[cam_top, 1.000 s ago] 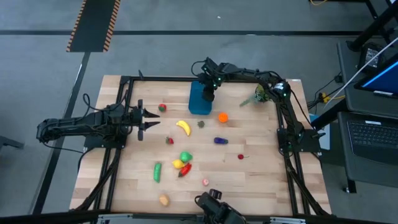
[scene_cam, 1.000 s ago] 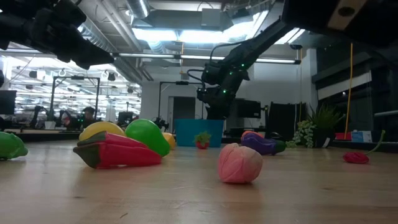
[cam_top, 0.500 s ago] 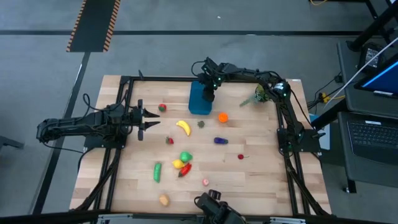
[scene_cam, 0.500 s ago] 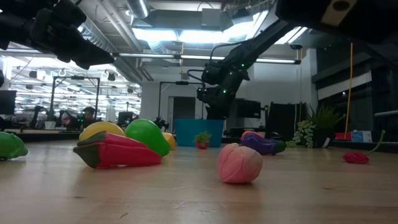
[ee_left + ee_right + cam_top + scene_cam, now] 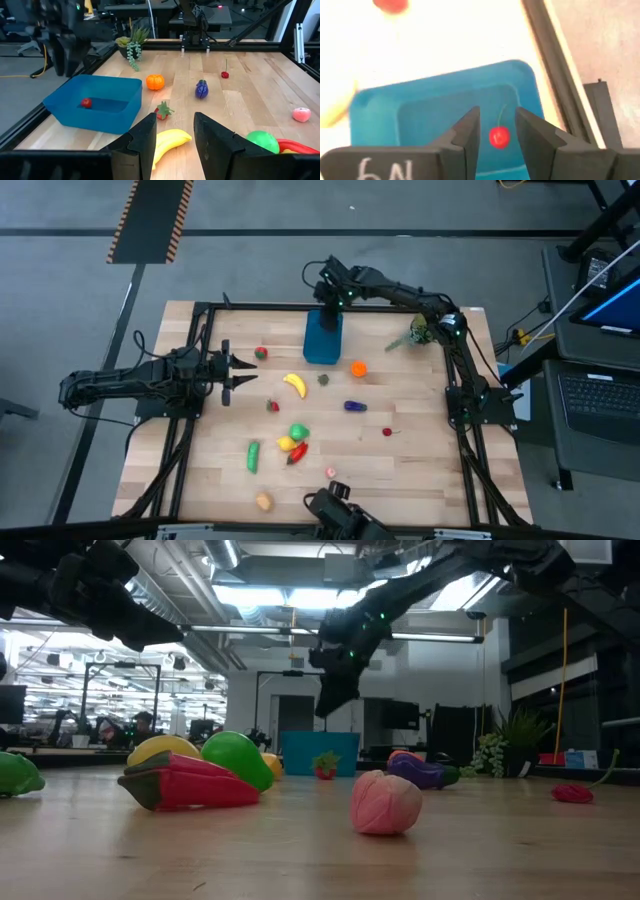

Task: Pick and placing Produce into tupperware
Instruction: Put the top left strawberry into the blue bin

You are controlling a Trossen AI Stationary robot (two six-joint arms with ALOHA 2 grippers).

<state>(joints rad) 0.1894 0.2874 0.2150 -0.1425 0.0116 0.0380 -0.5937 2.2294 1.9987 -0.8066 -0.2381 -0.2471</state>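
The teal tupperware (image 5: 322, 338) stands at the table's far middle, with one red cherry (image 5: 499, 136) lying on its floor (image 5: 87, 103). My right gripper (image 5: 329, 295) hangs open above the tub's far end, clear of it (image 5: 330, 700); the cherry shows through the gap between its fingers (image 5: 497, 114). Produce lies loose on the table: a banana (image 5: 294, 384), an orange (image 5: 358, 367), an eggplant (image 5: 354, 406), a cucumber (image 5: 253, 456) and a red pepper (image 5: 297, 452). My left gripper (image 5: 245, 372) waits open at the left, with nothing between its fingers (image 5: 173, 122).
A leafy plant sprig (image 5: 418, 332) lies at the far right by the frame. A second cherry (image 5: 387, 432), a pink fruit (image 5: 331, 472) and a strawberry (image 5: 272, 406) lie on the boards. A black frame rail (image 5: 555, 65) runs just behind the tub.
My right gripper has risen straight up from the far end of the tupperware and now hangs well above its rim. The tub and the loose produce have stayed where they were.
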